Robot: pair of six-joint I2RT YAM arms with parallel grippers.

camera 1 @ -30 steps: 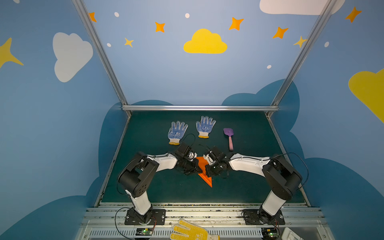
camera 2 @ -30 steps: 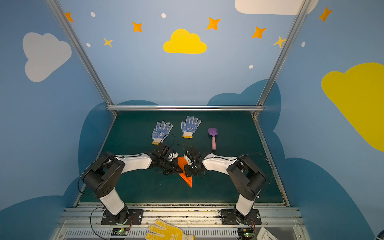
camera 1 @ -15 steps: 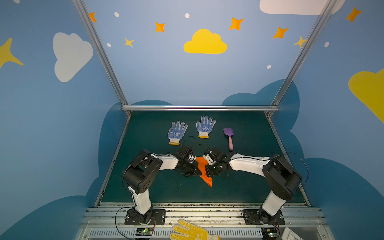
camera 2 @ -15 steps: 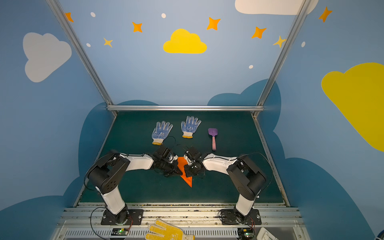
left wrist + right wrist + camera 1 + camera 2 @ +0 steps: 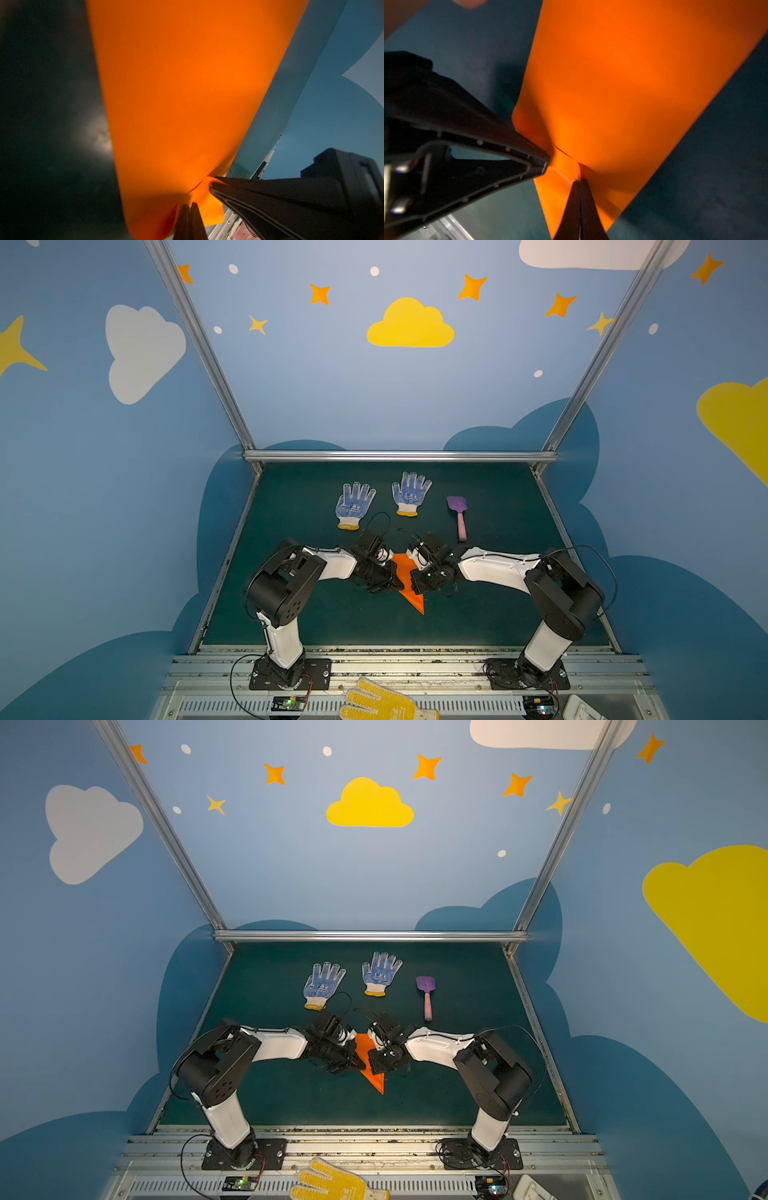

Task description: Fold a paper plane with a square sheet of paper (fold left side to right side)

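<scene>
The square sheet of paper is folded into a narrow orange dart, the paper plane [image 5: 411,599] [image 5: 374,1079], on the green mat with its tip towards the front rail. My left gripper [image 5: 400,583] [image 5: 360,1064] reaches onto it from the left and my right gripper [image 5: 413,576] [image 5: 372,1057] from the right, their tips nearly meeting at its middle. In the left wrist view the left gripper [image 5: 189,204] is shut with a raised fold of paper [image 5: 187,104] running into its tips. The right gripper [image 5: 579,181] is shut the same way on the paper [image 5: 633,93]. A short crease joins both tips.
Two white gloves with blue dots [image 5: 354,506] [image 5: 410,493] and a purple-and-pink toy shovel [image 5: 458,514] lie at the back of the mat. A yellow dotted glove [image 5: 382,701] rests on the front rail. Metal frame posts and blue walls enclose the mat.
My left arm's elbow has swung inward towards the middle. Both gripper tips and the orange paper have stayed in nearly the same place.
</scene>
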